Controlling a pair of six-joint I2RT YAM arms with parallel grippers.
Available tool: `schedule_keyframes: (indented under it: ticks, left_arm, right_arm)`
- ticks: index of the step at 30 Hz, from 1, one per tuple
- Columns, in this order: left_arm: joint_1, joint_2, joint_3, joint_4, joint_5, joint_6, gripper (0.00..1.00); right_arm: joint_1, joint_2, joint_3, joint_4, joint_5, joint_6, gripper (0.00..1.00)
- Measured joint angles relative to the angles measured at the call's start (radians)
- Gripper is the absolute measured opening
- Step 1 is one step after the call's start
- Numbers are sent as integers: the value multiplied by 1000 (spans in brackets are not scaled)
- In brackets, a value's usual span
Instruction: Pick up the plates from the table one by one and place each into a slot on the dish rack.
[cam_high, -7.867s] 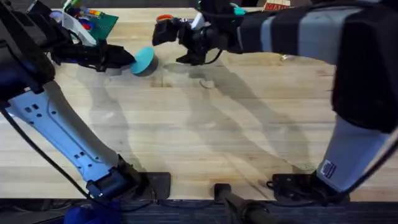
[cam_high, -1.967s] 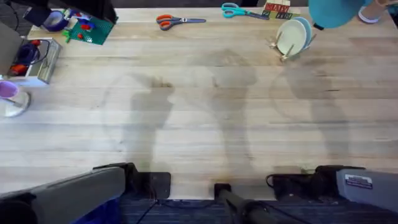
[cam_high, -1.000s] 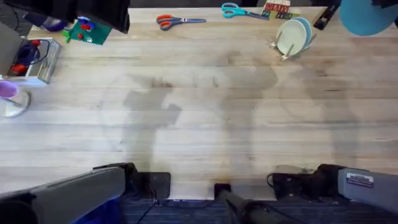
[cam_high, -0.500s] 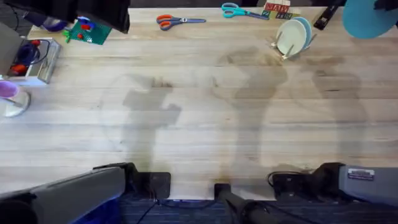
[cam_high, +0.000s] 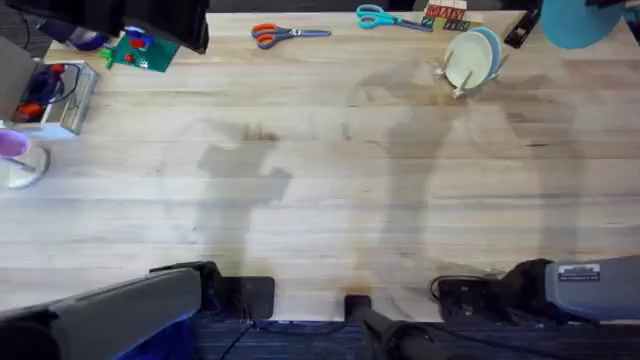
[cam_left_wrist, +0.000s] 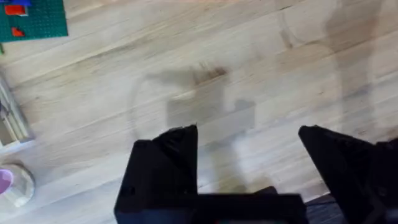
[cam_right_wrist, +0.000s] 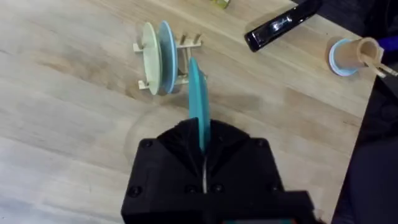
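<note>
Right wrist view: my right hand (cam_right_wrist: 200, 163) is pinching a blue plate (cam_right_wrist: 198, 102) edge-on above the dish rack (cam_right_wrist: 168, 59) — two plates (cam_right_wrist: 157, 57) already slotted; left hand (cam_left_wrist: 247, 163) is hanging spread over the counter (cam_high: 320, 190)

My worktop (cam_high: 320, 190) spans the overhead frame. The dish rack (cam_high: 462, 75) stands in the upper right, two plates (cam_high: 472, 56) upright in its slots, side by side. A third plate (cam_high: 578, 20) hangs at the top right corner, right of the rack, clamped on edge in my right tool (cam_right_wrist: 202, 155). Scissors (cam_high: 288, 33) lie at top centre, a second pair (cam_high: 385, 16) to their right. The baseplate (cam_high: 145, 52) sits upper left, a cup (cam_high: 18, 158) at the left edge below it. My left tool (cam_left_wrist: 249, 155), fingers spread, hangs above bare worktop.
</note>
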Motion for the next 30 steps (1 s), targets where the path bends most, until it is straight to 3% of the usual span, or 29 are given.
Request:
schedule_keyframes:
  ticks: [30]
  left_arm:
    - [0,0,0,0,0,0,993]
  right_arm:
    - [0,119,0,148,-79,0,31]
